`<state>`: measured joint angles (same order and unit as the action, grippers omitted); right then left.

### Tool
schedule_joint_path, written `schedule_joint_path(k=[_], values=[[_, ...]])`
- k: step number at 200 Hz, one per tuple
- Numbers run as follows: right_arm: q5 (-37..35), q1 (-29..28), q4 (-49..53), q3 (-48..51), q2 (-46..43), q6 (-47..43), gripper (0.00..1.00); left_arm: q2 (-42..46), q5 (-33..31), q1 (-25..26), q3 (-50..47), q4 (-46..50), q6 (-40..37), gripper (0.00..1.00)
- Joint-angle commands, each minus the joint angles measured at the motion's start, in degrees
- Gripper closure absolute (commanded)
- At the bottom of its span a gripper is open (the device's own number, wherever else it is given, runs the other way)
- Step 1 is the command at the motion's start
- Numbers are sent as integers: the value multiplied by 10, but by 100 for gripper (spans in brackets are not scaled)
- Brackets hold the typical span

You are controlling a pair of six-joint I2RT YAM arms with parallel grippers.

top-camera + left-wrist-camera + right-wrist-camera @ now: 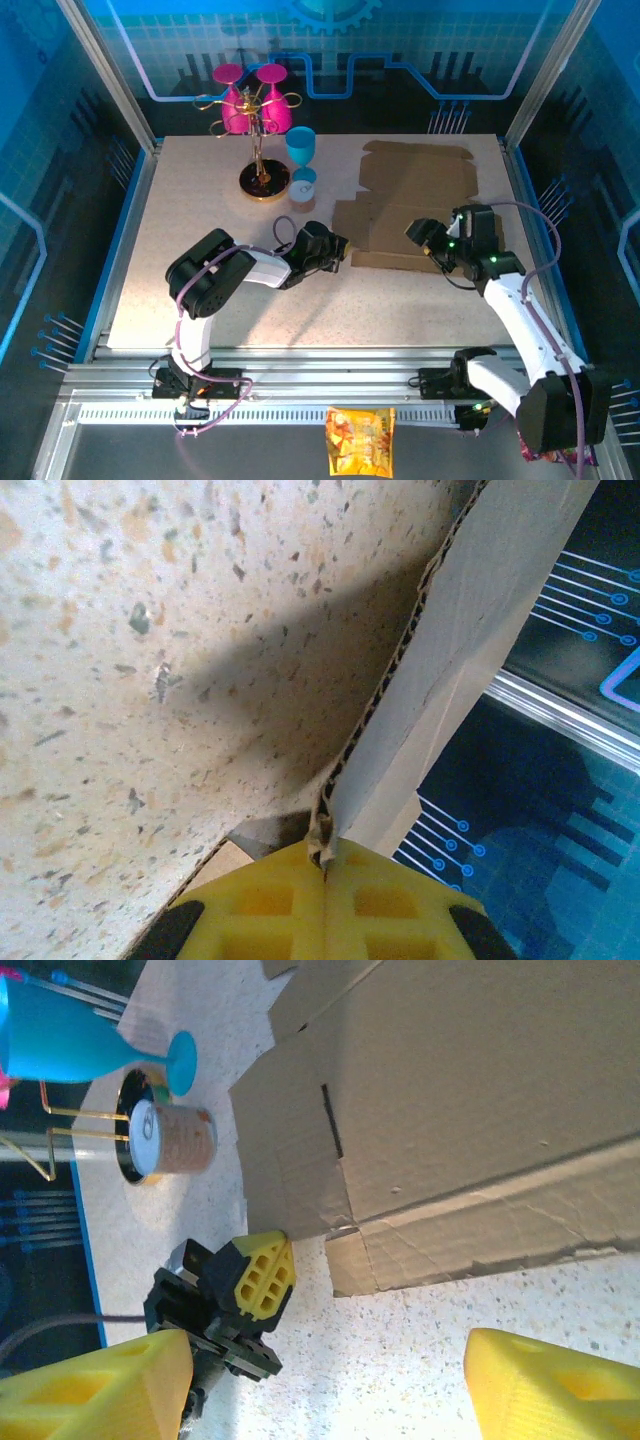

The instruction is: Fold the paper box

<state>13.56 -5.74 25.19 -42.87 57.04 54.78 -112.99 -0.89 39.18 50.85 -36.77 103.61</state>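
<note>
Nearest, a yellow snack packet [361,440] lies in front of the metal rail between the arm bases. On the speckled worktop [200,290] the left hand [335,250] is pinched tight on the near left corner of the paper box [410,195]. Its wrist view shows the yellow pads [270,910] pressed together on the corrugated edge of a flap that tilts up off the worktop. The right hand [428,235] hangs over the box's near edge, toward its right side, jaws standing wide and holding nothing. In its wrist view the fingertips [100,1390] are well apart, with the box just beyond them. The box is an unfolded brown sheet lying mostly flat on the right half of the worktop. Farther left stand a small can [303,187], a blue goblet [300,148] and a gold rack [258,140] hung with pink goblets
</note>
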Motion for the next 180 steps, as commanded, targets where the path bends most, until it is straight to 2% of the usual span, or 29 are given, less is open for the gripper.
schedule_joint_path(k=[1,33,54,115,180], values=[[-13,7,19,33,-44,108,27,36,-19,3,-4,-13,14,100],[-22,-11,-88,126,-105,263,28,73,-21,3,3,12,42,100],[-37,-27,-140,176,-120,323,28,88,-19,3,17,26,43,100],[-86,-35,-352,266,-85,354,27,97,-12,3,21,25,51,100],[-53,-12,-491,273,50,348,33,105,-7,3,17,25,54,100]])
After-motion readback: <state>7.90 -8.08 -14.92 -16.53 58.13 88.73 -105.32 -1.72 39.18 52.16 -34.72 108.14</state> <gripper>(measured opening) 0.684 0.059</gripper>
